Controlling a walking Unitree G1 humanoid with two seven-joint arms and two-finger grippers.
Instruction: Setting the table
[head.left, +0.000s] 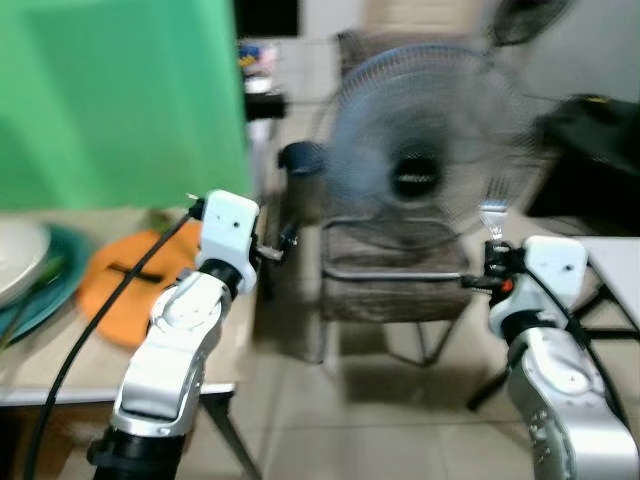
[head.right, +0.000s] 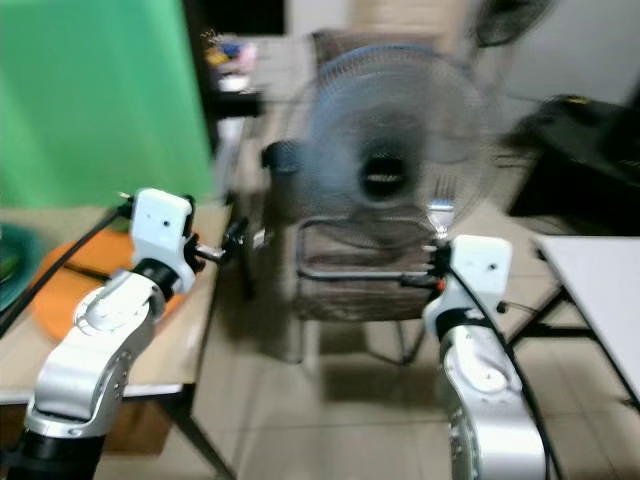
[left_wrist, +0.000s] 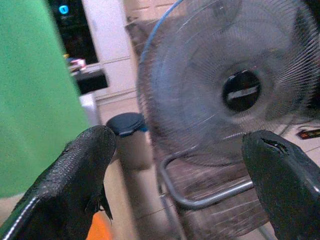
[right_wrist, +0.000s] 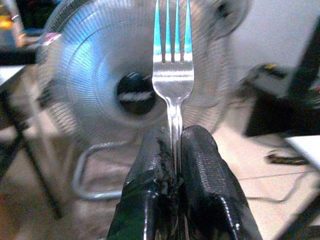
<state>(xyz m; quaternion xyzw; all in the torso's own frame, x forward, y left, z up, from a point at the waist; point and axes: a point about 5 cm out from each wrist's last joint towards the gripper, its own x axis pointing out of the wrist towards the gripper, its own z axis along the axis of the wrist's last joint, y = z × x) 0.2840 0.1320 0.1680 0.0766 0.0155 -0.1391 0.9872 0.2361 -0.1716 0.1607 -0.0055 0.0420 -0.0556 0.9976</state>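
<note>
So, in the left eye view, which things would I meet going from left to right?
White plate → orange mat → left gripper → fan → fork held upright in the right gripper → white table at the right edge.

Motion blur smears both head views, so the fan (head.left: 420, 150) and the chair (head.left: 395, 270) behind it lose their edges. The plate (head.left: 18, 258) on the tabletop (head.left: 60, 350) is cut off by the picture's left edge. The fork (right_wrist: 172, 75) handle is hidden between the right claw's (right_wrist: 176, 150) fingers.
</note>
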